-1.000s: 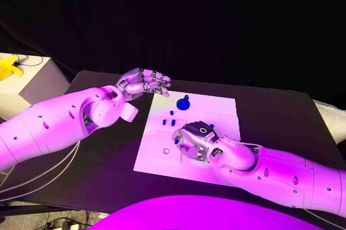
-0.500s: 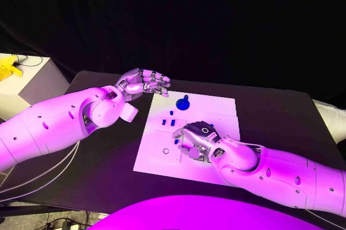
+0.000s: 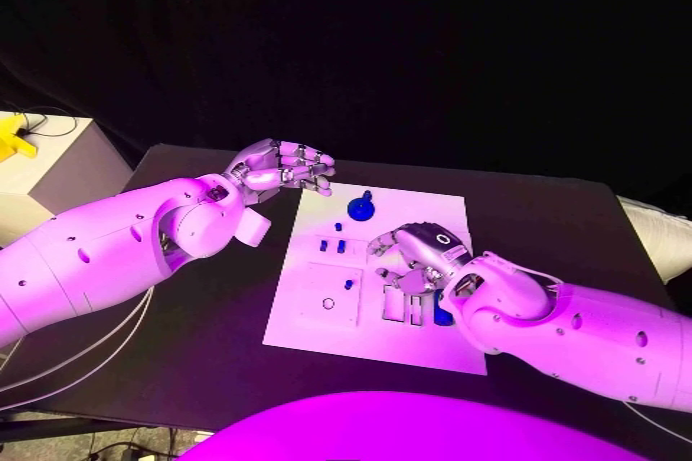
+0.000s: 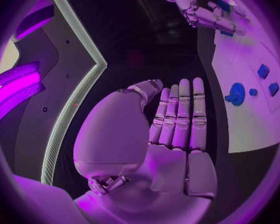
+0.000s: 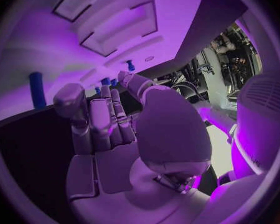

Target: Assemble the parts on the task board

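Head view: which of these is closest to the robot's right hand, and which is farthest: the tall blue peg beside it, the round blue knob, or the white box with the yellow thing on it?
1. Tall blue peg: right beside the right hand, on the board's near part.
2. Round blue knob: at the board's far end, past the hand.
3. White box: off the table, at its far left corner.

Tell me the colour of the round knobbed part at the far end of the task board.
Blue. The round part shows best in the left wrist view, against the white task board.
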Motion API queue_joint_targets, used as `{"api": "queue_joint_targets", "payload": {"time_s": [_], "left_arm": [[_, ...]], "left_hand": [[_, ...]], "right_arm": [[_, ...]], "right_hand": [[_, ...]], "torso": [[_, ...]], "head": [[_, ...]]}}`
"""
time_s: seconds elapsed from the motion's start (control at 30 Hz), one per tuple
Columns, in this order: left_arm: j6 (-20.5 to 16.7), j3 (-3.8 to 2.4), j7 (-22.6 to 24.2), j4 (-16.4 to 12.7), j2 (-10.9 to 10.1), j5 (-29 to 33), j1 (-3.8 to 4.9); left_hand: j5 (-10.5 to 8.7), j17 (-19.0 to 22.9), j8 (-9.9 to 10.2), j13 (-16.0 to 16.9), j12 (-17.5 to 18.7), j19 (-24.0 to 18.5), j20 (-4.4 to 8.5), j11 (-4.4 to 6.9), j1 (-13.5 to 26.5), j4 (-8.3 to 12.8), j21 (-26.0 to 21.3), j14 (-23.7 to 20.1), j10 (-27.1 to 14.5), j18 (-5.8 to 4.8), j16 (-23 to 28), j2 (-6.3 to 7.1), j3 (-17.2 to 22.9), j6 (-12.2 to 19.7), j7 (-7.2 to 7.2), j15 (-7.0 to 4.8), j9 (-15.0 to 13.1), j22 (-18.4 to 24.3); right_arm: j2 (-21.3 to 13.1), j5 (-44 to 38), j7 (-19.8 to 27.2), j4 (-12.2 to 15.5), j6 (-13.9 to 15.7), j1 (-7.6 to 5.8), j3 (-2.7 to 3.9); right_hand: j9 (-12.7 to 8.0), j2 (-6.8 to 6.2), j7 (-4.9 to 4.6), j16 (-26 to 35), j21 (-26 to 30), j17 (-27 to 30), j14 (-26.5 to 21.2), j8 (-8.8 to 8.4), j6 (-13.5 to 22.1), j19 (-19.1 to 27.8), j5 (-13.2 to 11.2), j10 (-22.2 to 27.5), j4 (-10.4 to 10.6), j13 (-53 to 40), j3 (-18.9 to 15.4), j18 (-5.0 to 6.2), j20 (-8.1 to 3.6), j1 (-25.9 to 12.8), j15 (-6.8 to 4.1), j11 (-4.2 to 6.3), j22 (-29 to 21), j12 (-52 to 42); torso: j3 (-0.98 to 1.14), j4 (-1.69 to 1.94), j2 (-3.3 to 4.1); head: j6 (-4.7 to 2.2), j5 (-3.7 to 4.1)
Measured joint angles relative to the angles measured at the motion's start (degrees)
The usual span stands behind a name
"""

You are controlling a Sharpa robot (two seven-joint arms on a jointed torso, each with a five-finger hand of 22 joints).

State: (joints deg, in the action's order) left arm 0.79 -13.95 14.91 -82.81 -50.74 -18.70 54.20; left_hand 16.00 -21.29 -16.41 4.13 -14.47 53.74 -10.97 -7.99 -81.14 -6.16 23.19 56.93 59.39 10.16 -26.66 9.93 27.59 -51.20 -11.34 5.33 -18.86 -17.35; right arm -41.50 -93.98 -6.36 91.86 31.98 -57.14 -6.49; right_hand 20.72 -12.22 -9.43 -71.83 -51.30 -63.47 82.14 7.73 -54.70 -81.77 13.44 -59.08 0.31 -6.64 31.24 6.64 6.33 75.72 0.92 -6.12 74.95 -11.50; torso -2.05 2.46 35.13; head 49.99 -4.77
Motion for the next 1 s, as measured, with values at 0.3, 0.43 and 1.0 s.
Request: {"api": "queue_joint_targets", "payload": {"time_s": [0.3,0.43,1.0], "left_arm": [[0.03,0.0,-0.02,0.13,-0.04,0.01,-0.77],[0.05,0.01,-0.02,0.13,-0.02,0.01,-0.99],[0.05,0.0,-0.02,0.18,-0.13,0.02,-1.29]], "left_hand": [[0.0,0.01,0.0,0.0,0.0,0.0,0.0,0.0,0.0,0.0,0.0,0.0,0.0,0.0,0.16,0.0,0.0,0.0,0.0,0.0,0.0,0.0],[0.0,0.01,0.0,0.0,0.0,0.0,0.0,0.0,0.0,0.0,0.0,0.0,0.0,0.0,0.16,0.0,0.0,0.0,0.0,0.0,0.0,0.0],[0.0,-0.11,0.26,0.01,0.0,0.0,0.0,-0.21,0.0,0.0,0.0,0.0,0.21,0.0,0.15,0.0,0.0,0.0,0.0,0.0,-0.01,0.0]], "right_arm": [[-6.23,10.95,5.85,1.58,-4.41,-4.47,0.53],[-7.95,11.07,6.67,1.76,-7.13,-5.37,0.59],[-6.28,4.84,5.09,-1.51,-13.54,-5.88,0.52]], "right_hand": [[-0.09,-1.08,-0.03,-3.1,-5.9,-3.79,1.48,-0.23,-0.13,-1.65,0.0,-0.78,0.28,0.8,0.7,-0.92,-0.38,-1.09,-0.53,0.22,-0.01,-0.21],[0.05,-1.99,0.24,-3.42,-6.69,-4.38,1.48,-0.22,-0.4,-1.85,0.0,-1.09,0.61,0.93,-0.08,-0.92,-0.58,-1.52,-0.53,0.53,-0.01,-0.21],[0.05,-1.57,1.15,-3.41,-6.45,-4.42,1.48,-0.45,0.14,-1.85,-1.16,0.57,1.35,1.54,-3.75,-0.92,-0.58,-0.53,-0.53,0.73,-0.02,-0.13]], "torso": [[-0.11,-0.37,-0.24],[-0.1,-0.49,-0.33],[-0.17,-0.42,-0.28]], "head": [[0.0,1.08],[0.0,1.19],[0.0,1.4]]}}
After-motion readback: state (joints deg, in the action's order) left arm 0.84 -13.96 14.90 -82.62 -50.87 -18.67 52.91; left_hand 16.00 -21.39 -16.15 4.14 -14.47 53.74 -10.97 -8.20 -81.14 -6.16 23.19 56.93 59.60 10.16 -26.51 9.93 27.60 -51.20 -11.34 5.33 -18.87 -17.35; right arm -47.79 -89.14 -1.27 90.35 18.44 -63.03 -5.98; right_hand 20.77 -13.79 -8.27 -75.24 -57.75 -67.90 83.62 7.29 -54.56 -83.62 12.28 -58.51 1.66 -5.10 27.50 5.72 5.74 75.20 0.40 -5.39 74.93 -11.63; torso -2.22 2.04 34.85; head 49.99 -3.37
